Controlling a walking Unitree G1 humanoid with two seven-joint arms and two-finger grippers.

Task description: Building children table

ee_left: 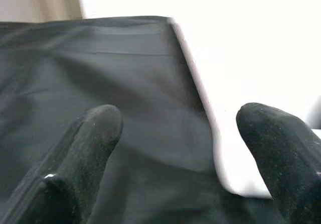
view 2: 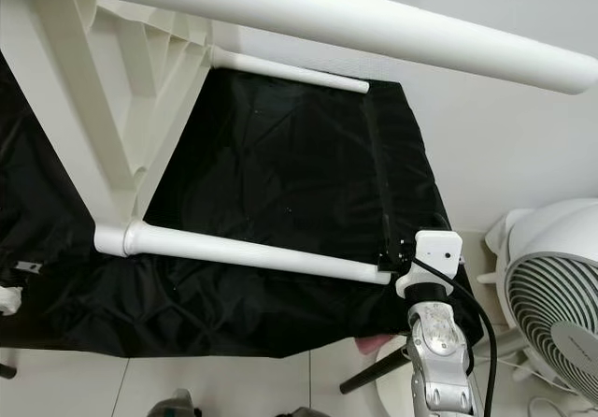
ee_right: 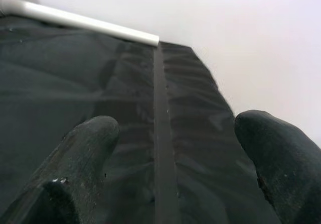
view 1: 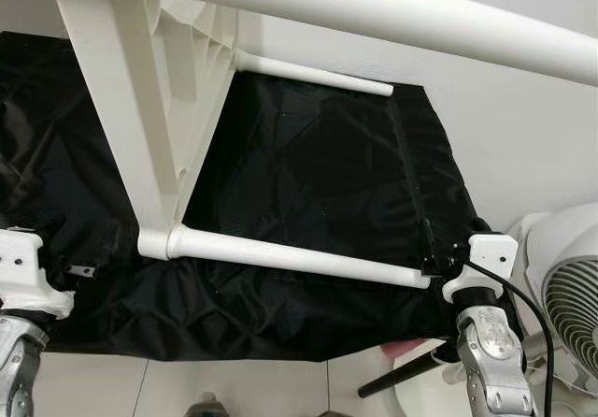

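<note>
the white table frame (view 1: 159, 146) is lying overturned on the black cloth (view 1: 308, 174), legs pointing right. both end effectors, left (ee_left: 170, 148) and right (ee_right: 170, 153), are hovering open, gripping nothing. risk: the near leg (view 1: 299, 256) could be shifting the whole frame if nudged sideways

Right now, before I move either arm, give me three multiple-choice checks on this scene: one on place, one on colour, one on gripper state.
1. Where is the fan?
A. on the robot's right
B. on the robot's left
C. on the black cloth

2. What colour is the cloth under the table frame?
A. red
B. black
C. white

3. How do the right gripper's fingers stand?
A. shut on a leg
B. shut on cloth
C. open

Answers: 1 A, it stands beside the right arm. 2 B, dark fabric spreads under the white legs. 3 C, a gap shows between the fingers.
</note>
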